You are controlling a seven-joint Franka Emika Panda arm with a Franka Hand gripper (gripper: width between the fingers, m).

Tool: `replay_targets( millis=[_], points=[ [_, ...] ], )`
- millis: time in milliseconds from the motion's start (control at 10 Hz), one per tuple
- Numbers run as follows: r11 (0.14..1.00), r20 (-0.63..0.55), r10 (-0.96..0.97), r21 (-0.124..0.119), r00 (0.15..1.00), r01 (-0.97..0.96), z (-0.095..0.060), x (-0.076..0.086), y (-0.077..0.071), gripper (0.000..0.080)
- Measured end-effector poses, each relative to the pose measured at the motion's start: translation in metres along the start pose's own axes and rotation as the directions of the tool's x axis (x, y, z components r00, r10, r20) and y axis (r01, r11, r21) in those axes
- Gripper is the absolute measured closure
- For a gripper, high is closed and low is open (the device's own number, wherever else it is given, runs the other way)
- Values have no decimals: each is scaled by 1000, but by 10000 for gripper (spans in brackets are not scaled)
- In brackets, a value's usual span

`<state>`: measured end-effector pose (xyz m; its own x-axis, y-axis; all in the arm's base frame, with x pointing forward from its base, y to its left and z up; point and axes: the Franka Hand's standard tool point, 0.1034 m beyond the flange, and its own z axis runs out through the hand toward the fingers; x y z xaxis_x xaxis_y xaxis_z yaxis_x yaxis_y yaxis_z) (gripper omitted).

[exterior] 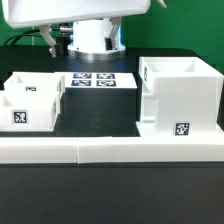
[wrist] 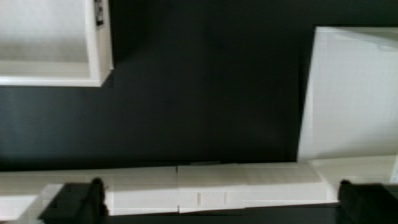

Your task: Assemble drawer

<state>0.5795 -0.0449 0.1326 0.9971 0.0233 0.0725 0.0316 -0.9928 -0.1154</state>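
The big boxy white casing [exterior: 178,95] stands open-topped on the exterior view's right, with a tag on its front. Two small white trays [exterior: 30,100] sit close together on the exterior view's left, each with a tag. In the wrist view one tray [wrist: 54,45] and the casing [wrist: 356,90] lie far apart, with dark table between them. My gripper [wrist: 219,202] is open wide and empty, high above the table. Its dark fingertips [wrist: 75,200] frame the white wall strip. In the exterior view the arm's white body [exterior: 92,38] and the gripper's fingers show, at the back.
The long low white wall strip [exterior: 110,150] runs across the front of the black table and also shows in the wrist view [wrist: 214,185]. The marker board [exterior: 98,80] lies flat between the trays and the casing, below the arm.
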Motion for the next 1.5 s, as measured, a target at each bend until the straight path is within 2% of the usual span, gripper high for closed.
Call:
replay_targets(
  millis=[300, 400, 500, 700, 1000, 1500],
  points=[
    [1000, 1, 0, 0, 1000, 0, 0, 0, 0, 150],
    [1000, 14, 24, -17, 1000, -23, 5, -7, 1, 150],
    [999, 30, 30, -38, 999, -29, 16, -21, 5, 150],
    [996, 37, 71, -54, 997, -69, 38, -45, 25, 150],
    [995, 18, 45, -86, 999, -43, 65, -59, 61, 150],
    [995, 13, 39, -93, 999, -37, 70, -59, 62, 150]
  ],
)
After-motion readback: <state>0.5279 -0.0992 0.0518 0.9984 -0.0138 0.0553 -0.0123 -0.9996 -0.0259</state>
